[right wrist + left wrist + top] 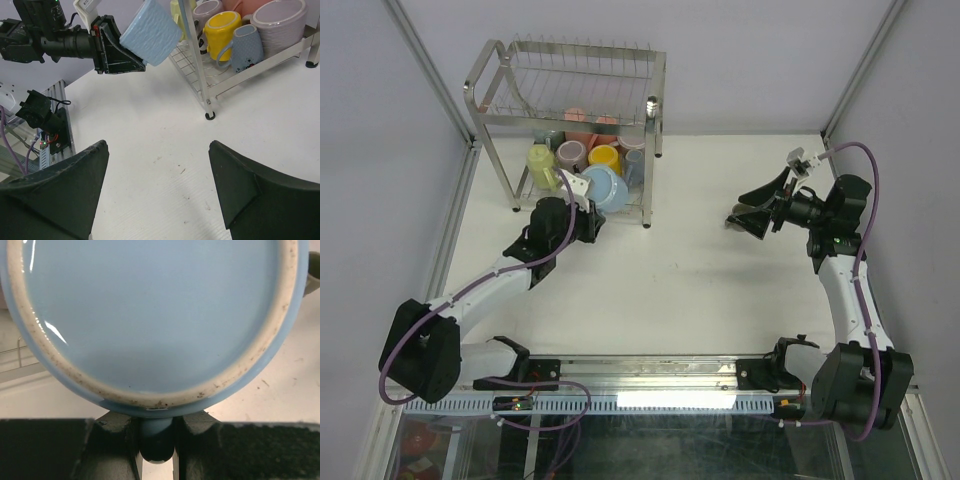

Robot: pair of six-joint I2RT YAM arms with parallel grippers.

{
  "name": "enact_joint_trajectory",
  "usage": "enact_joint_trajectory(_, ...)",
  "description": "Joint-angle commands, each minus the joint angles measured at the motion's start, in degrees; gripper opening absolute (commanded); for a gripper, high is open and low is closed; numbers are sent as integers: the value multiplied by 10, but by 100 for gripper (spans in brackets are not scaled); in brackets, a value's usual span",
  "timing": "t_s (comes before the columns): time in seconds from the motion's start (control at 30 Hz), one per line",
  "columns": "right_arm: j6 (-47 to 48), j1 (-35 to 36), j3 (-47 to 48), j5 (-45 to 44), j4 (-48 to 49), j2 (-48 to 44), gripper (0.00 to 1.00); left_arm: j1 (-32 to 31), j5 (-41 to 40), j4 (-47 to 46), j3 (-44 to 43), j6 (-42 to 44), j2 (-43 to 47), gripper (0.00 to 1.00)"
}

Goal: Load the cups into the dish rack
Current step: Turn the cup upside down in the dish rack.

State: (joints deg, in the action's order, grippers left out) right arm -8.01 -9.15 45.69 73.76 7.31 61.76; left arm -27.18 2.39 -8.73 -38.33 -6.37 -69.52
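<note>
My left gripper [588,205] is shut on the handle of a light blue cup [604,187] and holds it at the front edge of the chrome dish rack [570,90]'s lower shelf. In the left wrist view the cup's glazed base [150,315] fills the frame, its handle pinched between my fingers [115,440]. The right wrist view shows the same cup [150,31] held off the table beside the rack's front post [197,60]. Several cups sit on the lower shelf: yellow [604,157], lilac [570,154], pale green [540,165], salmon pink [575,117]. My right gripper [745,220] is open and empty over the table's right side.
The white table [690,280] is bounded by a metal frame rail at the left [455,220] and front [650,370]. The rack's upper shelf [575,75] holds nothing. The right gripper's dark fingers [250,185] hang above a grey-beige cup on the table.
</note>
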Motion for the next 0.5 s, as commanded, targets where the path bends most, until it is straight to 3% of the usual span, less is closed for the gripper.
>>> enact_joint_trajectory(0.0,7,-6,4,8,13,-9,84,16,-13,-63,-59,70,-4,0)
enact_joint_trajectory(0.47,-9,-17,0,12,27,9,84,73,89,11,-171,182,-111,0)
